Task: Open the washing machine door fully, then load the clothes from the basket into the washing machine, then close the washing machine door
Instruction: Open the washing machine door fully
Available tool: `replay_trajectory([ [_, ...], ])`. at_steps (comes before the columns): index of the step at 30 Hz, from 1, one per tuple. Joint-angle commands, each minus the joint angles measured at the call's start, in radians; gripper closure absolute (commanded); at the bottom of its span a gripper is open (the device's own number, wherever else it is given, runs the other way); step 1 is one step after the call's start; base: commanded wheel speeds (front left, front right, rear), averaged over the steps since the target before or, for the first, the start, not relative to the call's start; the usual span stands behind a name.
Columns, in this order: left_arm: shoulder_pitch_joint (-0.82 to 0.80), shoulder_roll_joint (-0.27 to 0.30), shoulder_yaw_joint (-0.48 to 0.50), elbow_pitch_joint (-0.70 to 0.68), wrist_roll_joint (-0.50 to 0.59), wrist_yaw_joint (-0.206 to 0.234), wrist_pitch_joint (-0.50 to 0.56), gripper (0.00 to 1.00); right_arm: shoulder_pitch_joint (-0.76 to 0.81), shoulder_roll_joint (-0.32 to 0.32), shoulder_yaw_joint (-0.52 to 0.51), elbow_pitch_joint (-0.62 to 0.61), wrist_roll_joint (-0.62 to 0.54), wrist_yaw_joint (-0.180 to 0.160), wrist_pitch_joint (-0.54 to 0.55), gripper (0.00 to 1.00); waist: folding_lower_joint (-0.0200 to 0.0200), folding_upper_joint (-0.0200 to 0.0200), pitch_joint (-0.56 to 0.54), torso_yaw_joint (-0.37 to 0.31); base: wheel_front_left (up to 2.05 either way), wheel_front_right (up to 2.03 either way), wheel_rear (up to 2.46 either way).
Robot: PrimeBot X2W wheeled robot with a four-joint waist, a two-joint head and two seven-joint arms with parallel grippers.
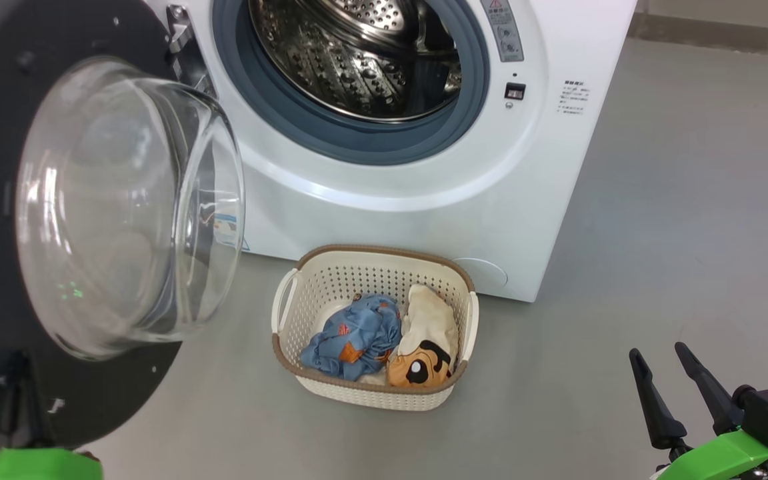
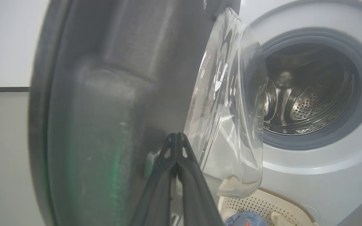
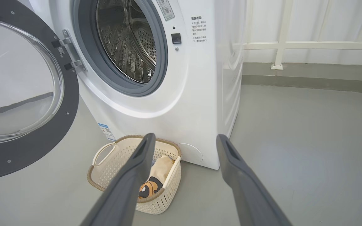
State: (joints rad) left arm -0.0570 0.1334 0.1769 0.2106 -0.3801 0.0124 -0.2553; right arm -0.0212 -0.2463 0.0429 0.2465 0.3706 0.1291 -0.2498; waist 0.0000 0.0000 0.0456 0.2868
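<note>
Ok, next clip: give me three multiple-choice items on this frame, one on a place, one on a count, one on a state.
1. Where does the basket stand?
A. on the floor before the washing machine
B. on top of the machine
C. on a shelf

2. How many clothes lie in the basket?
A. one
B. two
C. four

3. How is the right gripper?
A. shut on a garment
B. open and empty
C. shut on the basket's handle

Answers: 1 A, it sits on the grey floor before the machine's white front. 2 B, there is one blue piece and one cream piece. 3 B, its fingers stand apart with nothing between them.
</note>
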Motion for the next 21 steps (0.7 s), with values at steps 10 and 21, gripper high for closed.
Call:
replay_trajectory([
  [10, -0.163, 0.083, 0.138, 0.081, 0.066, -0.005, -0.006, 1.00, -0.036, -0.026, 0.014, -0.034, -0.012, 0.002, -0.012, 0.00, 0.0000, 0.0000, 0.052, 0.007, 0.00, 0.00, 0.00],
  [21, -0.303, 0.131, 0.266, 0.219, 0.117, -0.025, -0.006, 1.00, -0.091, -0.044, 0.022, -0.042, -0.022, 0.002, -0.012, 0.00, 0.0000, 0.0000, 0.138, 0.008, 0.00, 0.00, 0.00],
])
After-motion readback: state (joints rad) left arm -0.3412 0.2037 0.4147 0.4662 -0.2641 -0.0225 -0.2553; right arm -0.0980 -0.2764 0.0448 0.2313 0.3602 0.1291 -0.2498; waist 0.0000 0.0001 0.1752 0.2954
